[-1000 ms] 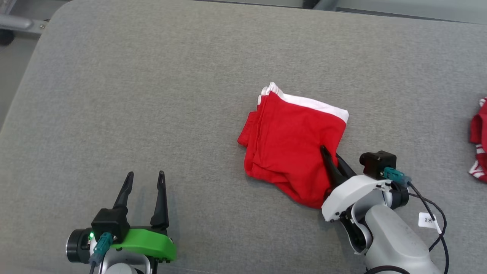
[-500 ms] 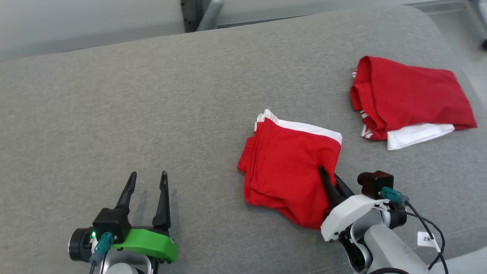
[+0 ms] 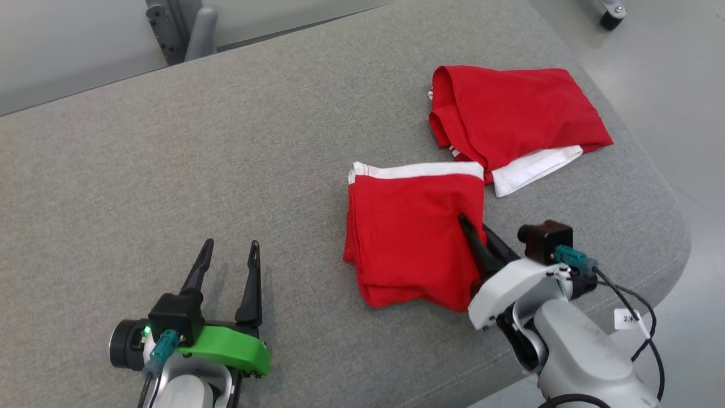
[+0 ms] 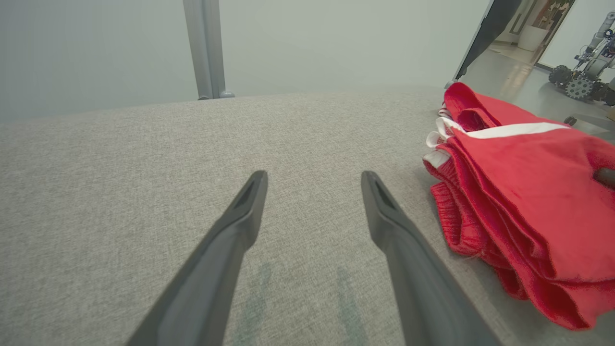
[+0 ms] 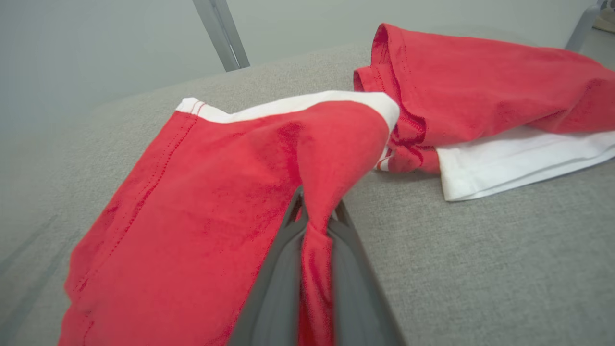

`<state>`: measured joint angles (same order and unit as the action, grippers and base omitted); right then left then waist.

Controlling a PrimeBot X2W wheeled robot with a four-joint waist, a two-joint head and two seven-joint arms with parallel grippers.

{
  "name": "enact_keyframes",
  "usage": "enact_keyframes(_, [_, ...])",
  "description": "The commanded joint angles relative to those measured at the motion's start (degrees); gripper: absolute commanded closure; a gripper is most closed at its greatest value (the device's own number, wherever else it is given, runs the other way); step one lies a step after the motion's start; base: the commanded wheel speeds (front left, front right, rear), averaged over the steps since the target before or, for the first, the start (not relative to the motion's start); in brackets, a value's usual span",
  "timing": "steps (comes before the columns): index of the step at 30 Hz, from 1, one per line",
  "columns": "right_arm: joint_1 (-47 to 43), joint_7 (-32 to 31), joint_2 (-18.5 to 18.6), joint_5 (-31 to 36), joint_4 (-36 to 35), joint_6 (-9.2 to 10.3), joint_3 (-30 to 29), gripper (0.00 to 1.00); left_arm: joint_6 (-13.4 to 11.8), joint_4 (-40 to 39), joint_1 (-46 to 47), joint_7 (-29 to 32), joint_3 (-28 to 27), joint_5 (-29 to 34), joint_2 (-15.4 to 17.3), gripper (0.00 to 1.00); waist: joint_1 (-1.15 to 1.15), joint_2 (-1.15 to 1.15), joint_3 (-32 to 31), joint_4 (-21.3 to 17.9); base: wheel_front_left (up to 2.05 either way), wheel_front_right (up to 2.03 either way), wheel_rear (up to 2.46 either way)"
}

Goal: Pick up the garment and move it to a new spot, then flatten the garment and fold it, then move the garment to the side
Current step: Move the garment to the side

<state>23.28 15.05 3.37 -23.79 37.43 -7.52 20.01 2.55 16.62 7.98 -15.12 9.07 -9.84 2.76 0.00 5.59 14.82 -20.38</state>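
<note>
Item: folded red garment (image 3: 408, 238) with a white band, held by my right gripper (image 3: 473, 224).
The garment lies right of centre on the grey padded table (image 3: 170, 170), its right edge pinched between my closed right fingers. A second red garment (image 3: 510, 113) lies just beside it, far right. My left gripper (image 3: 232, 243) is near left, spread wide and empty.

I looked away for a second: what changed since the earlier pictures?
The head view swung right, bringing a second red garment into it. The right gripper, still shut on the folded garment, has dragged it rightward until its corner reaches that one. The left gripper stayed open and empty above the cushion.
</note>
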Motion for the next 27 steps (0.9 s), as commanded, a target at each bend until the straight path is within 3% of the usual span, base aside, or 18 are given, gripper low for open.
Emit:
enact_keyframes(1, [2.34,0.12,1.07,0.90,-0.39,0.09,0.71,1.00,0.38,0.05,0.84,0.02,-0.25,0.72,0.28,0.00,0.00,0.00,3.00,1.86,0.00,0.00,0.00])
enact_keyframes(10, [17.10,0.12,8.57,3.85,2.19,0.09,0.89,1.00,1.28,-0.03,3.15,0.02,-1.14,3.81,0.28,0.00,0.00,0.00,9.50,8.24,0.00,0.00,0.00])
enact_keyframes(18, [25.28,0.12,19.59,6.51,11.60,0.09,-4.67,1.00,1.74,-0.90,5.22,0.02,-1.50,5.13,0.28,0.00,0.00,0.00,13.51,12.85,0.00,0.00,0.00])
enact_keyframes(24, [27.54,0.12,25.20,10.94,18.54,0.10,-9.89,1.00,1.60,-1.28,5.77,0.02,-1.58,5.53,0.27,0.00,0.00,0.00,15.01,14.95,0.00,0.00,0.00])
enact_keyframes(25, [27.85,0.12,25.84,12.13,20.02,0.10,-10.92,0.55,1.59,-1.27,5.84,0.02,-1.58,5.41,0.27,0.00,0.00,0.00,15.12,15.21,0.00,0.00,0.00])
enact_keyframes(26, [27.86,0.12,26.15,13.37,21.73,0.10,-11.87,0.00,1.63,-1.23,5.85,0.02,-1.52,5.40,0.27,0.00,0.00,0.00,15.10,15.46,0.00,0.00,0.00])
enact_keyframes(27, [28.31,0.12,26.56,14.50,22.70,0.10,-13.31,0.00,1.65,-1.17,5.82,0.02,-1.43,5.39,0.27,0.00,0.00,0.00,15.05,15.69,0.00,0.00,0.00])
